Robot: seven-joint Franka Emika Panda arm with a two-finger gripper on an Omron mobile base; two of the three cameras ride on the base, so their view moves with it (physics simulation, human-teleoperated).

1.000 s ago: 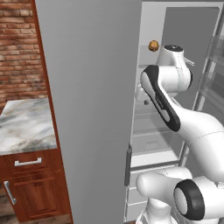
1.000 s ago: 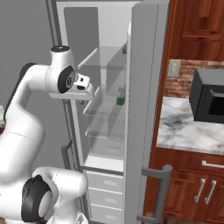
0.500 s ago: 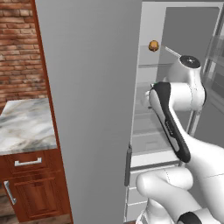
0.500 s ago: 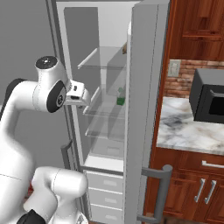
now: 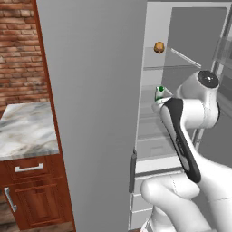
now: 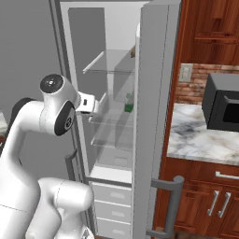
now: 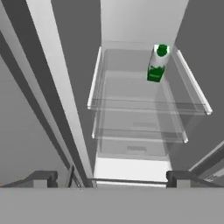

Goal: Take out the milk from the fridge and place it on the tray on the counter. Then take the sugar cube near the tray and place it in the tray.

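The fridge (image 5: 90, 90) stands open, its grey door (image 6: 151, 93) swung wide. The milk (image 7: 157, 63), a slim white carton with green marking and a green cap, stands upright near the back right of a glass shelf (image 7: 148, 105). It also shows as the milk (image 5: 159, 93) and the milk (image 6: 128, 103) in the base views. My gripper (image 7: 111, 179) is open, held in front of the shelves, short of the carton and lower than it, with nothing between its fingers. The gripper (image 6: 101, 103) sits at the fridge opening. The tray and the sugar cube are out of view.
A small brown-orange ball (image 5: 159, 47) lies on the shelf above the milk. Right of the fridge, a marble counter (image 6: 200, 135) carries a dark microwave (image 6: 224, 107). A marble-topped wooden cabinet (image 5: 27, 131) stands to the left, beyond the door.
The fingers have spread wider. The arm has folded down and the hand has dropped lower in front of the shelves. The milk has not moved.
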